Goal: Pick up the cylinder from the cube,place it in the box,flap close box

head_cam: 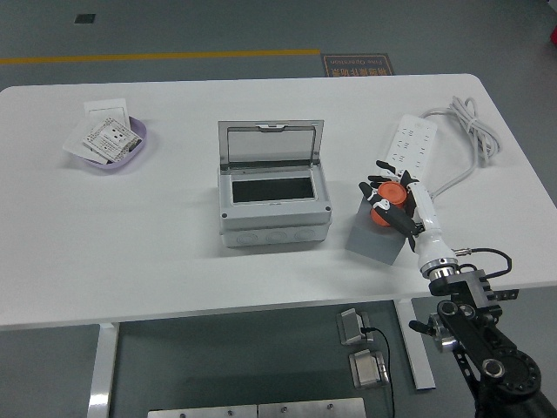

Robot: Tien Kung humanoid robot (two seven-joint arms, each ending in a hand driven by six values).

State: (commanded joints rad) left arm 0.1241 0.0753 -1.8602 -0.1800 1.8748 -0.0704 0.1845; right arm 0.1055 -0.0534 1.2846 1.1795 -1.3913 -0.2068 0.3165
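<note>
Orange cylinder (385, 205) stands upright on the grey cube (376, 235), right of the open grey box (273, 207) on the tabletop (157, 244); the right hand (393, 202) curls around it, apparently gripping for the lift.

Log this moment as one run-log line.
phase: grasp | right hand curled around orange cylinder on grey cube | box lid open, left of cube | left hand out of view
</note>
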